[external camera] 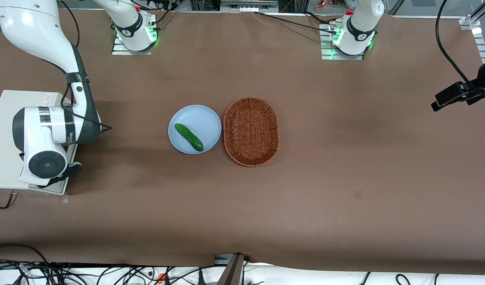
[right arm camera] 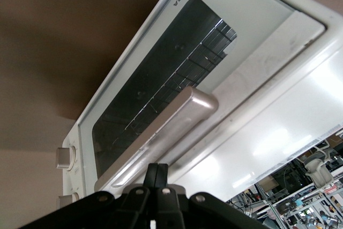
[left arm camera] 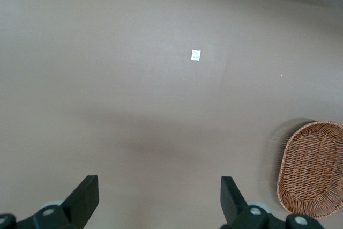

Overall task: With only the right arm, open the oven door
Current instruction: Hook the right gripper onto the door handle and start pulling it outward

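Right wrist view sits closest to the action: the pincer [right arm camera: 157, 183] hangs just above the oven door [right arm camera: 161, 92], right over the long silvery bar handle [right arm camera: 161, 132]. Its fingers look pressed together with no gap and nothing between them, so it is closed on nothing. Through the door's dark glass the wire rack [right arm camera: 177, 81] shows, and the door lies flush with the cream body, so it is closed. Two knobs [right arm camera: 63, 156] sit beside the window.

From the front camera, the oven [external camera: 4, 130] stands at the working arm's end of the worktop [external camera: 345, 178], with the right arm [external camera: 48, 130] bent down over it and covering most of its top. Well apart from the oven, toward the parked arm's end, lies a pale blue plate [external camera: 195, 129] carrying a cucumber [external camera: 188, 137]. Just beside the plate, farther from the oven, rests an oval wicker basket [external camera: 251, 131].
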